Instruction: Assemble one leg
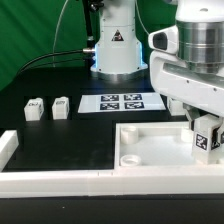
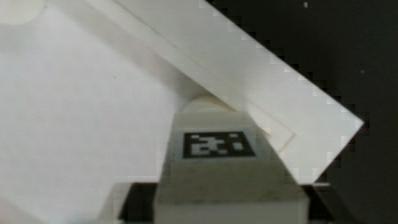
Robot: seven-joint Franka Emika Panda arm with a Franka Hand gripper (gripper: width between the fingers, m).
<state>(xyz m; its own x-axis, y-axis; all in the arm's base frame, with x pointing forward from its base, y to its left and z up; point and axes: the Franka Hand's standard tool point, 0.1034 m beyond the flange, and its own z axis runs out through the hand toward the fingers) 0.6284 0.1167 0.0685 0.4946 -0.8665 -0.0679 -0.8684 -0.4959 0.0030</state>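
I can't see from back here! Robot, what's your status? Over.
Pincer shut on one leg, tag facing out. Leg held over the white tray part, near its corner. Three spare legs on the table. Nothing in the way. Over.

The exterior view looks from the table's front, low and close, toward the arm's base (image 1: 115, 45), while the wrist view looks very closely along the gripper (image 2: 217, 190); both share the tagged leg (image 1: 207, 138) and white tray (image 1: 150, 140).

Robotics lab, black counter (image 1: 60, 135) before a green backdrop (image 1: 40, 30), fixed arm base (image 1: 116, 45) at the counter's far edge, marker board (image 1: 122, 102) lying flat, cables (image 1: 55, 55), tagged white parts.
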